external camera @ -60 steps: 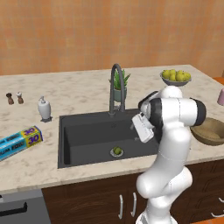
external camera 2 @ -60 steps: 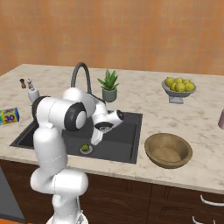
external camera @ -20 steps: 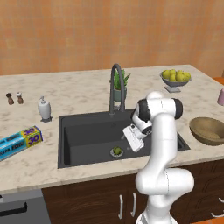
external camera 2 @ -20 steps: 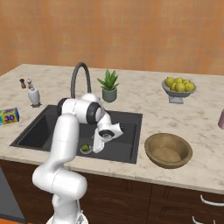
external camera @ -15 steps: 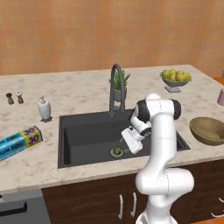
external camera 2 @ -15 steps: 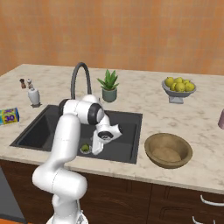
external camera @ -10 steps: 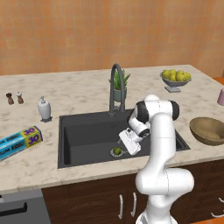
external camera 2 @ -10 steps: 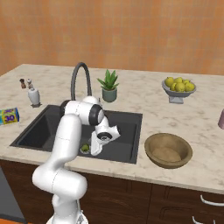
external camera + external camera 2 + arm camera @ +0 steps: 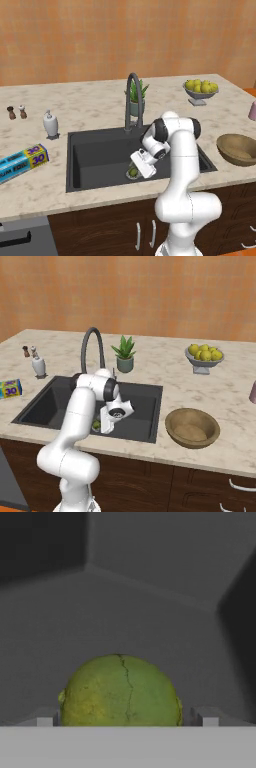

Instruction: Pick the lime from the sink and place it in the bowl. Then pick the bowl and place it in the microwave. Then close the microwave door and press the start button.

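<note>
Marble counter (image 9: 95, 107) – dark sink (image 9: 95, 155) – orange wall (image 9: 100, 40) behind.

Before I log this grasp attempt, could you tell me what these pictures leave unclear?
- Lime: its lower part is cut off at the hand view's bottom; the hand hides part of it in both base views.
- Gripper: fingertip contact with the lime cannot be judged.
- Sink drain: covered by lime and hand.

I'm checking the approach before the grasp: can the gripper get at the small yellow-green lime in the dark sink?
Probably yes: the open gripper sits right over the lime, fingertips either side, nothing between them.
</note>
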### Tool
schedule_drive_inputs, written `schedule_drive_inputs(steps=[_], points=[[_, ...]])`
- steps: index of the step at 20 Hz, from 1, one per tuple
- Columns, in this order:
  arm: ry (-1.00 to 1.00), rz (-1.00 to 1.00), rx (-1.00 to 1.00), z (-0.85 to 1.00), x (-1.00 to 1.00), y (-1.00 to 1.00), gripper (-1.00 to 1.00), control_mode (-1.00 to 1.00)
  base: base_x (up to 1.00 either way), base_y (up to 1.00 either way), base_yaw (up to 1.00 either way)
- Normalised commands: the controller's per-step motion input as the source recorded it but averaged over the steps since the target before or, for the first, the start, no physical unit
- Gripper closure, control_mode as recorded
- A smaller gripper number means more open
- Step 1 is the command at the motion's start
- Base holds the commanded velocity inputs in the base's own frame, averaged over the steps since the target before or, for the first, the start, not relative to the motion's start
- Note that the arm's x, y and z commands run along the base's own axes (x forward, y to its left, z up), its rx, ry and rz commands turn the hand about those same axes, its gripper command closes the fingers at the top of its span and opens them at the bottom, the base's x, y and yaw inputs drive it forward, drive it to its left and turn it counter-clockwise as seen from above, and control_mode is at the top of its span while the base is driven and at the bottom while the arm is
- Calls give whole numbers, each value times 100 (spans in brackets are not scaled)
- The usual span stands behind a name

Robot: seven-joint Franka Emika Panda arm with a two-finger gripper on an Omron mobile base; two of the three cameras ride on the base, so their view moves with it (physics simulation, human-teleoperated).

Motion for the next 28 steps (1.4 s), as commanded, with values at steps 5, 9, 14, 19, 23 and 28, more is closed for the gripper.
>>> schedule_drive_inputs(steps=[5,9,14,19,23,28], points=[[0,4,0,-20,7,26,100,-100,0,0,0],[0,3,0,-15,0,6,100,-100,0,0,0],[-5,1,4,10,-15,-6,100,-100,0,0,0],[-13,0,7,67,-24,-25,100,-100,0,0,0],[-12,0,5,94,-15,-25,100,-100,0,0,0],[-6,0,0,100,-20,0,100,-100,0,0,0]])
